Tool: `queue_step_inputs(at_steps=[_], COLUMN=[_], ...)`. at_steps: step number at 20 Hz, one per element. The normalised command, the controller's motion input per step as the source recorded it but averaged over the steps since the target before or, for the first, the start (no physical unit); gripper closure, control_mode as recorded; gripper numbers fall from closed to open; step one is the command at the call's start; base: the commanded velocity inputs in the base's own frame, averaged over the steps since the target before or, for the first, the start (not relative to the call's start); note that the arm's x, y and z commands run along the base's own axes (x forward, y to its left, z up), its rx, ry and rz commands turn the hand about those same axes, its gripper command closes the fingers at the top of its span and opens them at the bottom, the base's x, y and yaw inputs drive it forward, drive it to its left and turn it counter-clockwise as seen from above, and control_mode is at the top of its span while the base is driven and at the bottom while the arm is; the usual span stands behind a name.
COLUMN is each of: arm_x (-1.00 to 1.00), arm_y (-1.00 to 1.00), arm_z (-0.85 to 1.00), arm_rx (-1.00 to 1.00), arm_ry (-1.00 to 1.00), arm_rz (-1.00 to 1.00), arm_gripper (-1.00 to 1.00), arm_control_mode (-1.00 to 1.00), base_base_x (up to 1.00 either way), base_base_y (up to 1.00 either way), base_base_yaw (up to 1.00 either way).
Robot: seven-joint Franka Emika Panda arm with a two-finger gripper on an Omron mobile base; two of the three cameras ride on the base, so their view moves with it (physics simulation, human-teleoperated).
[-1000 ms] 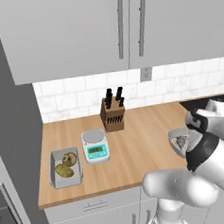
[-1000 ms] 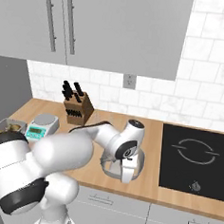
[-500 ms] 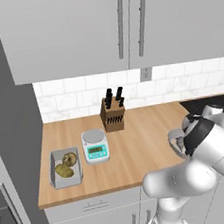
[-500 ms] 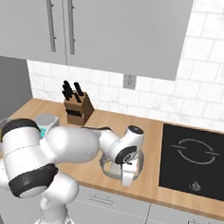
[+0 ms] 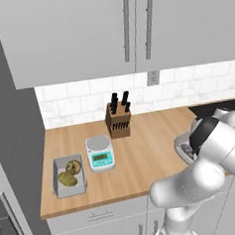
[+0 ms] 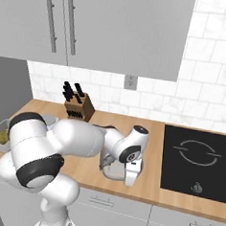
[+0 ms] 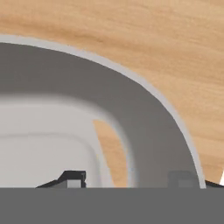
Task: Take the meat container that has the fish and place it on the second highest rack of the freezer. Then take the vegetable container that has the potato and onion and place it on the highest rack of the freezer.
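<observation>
The meat container [image 6: 109, 170], a pale grey rounded tub, sits near the counter's front edge, to the left of the hob. In the left base view my arm covers most of the meat container [image 5: 182, 146], and the fish is hidden. My gripper [image 7: 127, 179] is down on the tub and straddles its curved rim [image 7: 148, 113]. One fingertip [image 7: 72, 177] is inside the tub, clear of the wall, so the jaws stand open. The vegetable container [image 5: 69, 178] holds the potato and onion [image 5: 69, 173] at the counter's left end. The freezer [image 5: 12, 146] shows as a tall grey side; its racks are out of view.
A white kitchen scale [image 5: 100, 153] and a knife block [image 5: 118, 120] stand between the two containers. A black hob [image 6: 197, 160] lies right of the tub. Wall cabinets [image 5: 128, 29] hang low over the counter.
My hand has come down onto the tub's rim, and the jaws have narrowed around it. The meat container has shifted a little to the left; the vegetable container stays where it was.
</observation>
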Motion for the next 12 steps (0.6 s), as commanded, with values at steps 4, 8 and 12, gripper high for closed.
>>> queue_step_inputs(at_steps=[4, 8, 12], arm_x=[0.00, 0.00, 0.00], arm_y=[0.00, 0.00, 0.04], arm_z=[-0.01, 0.02, 0.18], arm_rx=[0.00, 0.00, 0.00], arm_ry=[0.00, -0.02, -0.09], arm_rz=[0.00, 0.00, 0.00], arm_gripper=[1.00, 1.00, 1.00], arm_control_mode=[-1.00, -1.00, -1.00], base_base_x=[0.00, 0.00, 0.00], base_base_y=[0.00, 0.00, 0.00], base_base_yaw=[0.00, 0.00, 0.00])
